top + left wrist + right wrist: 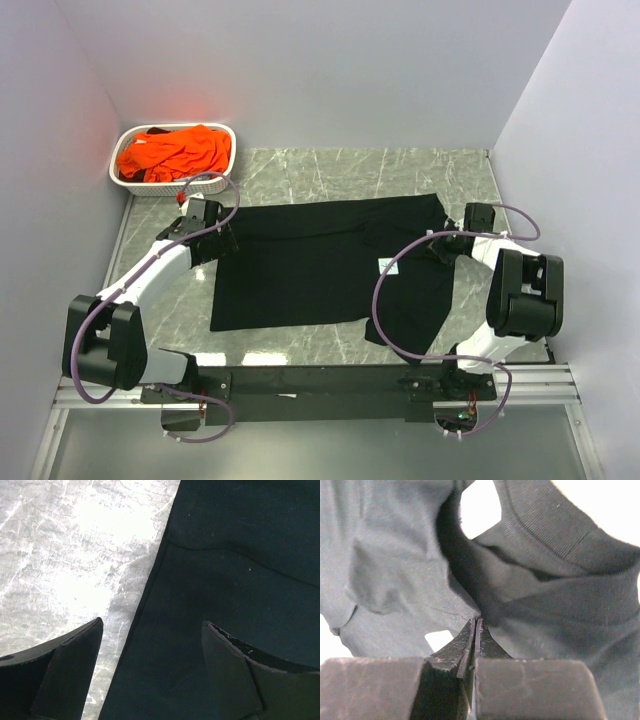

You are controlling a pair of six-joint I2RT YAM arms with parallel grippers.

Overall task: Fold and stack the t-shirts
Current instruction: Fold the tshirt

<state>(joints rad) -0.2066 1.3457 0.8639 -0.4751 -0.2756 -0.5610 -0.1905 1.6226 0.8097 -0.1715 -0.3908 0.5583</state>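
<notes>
A black t-shirt (300,270) lies spread flat on the marble table (330,170), with a small white tag (388,265) on its right half. My left gripper (222,235) is open over the shirt's left edge. In the left wrist view the gripper (152,645) straddles that edge (150,590) and holds nothing. My right gripper (438,250) is at the shirt's right end. In the right wrist view it (476,622) is shut on a pinch of black cloth (395,555) just below the ribbed collar (545,525). Orange t-shirts (175,152) lie bunched in the basket.
The white latticed basket (175,128) stands at the table's back left corner, just behind the left gripper. Grey walls close in the left, back and right sides. The black arm-mount rail (320,380) runs along the near edge.
</notes>
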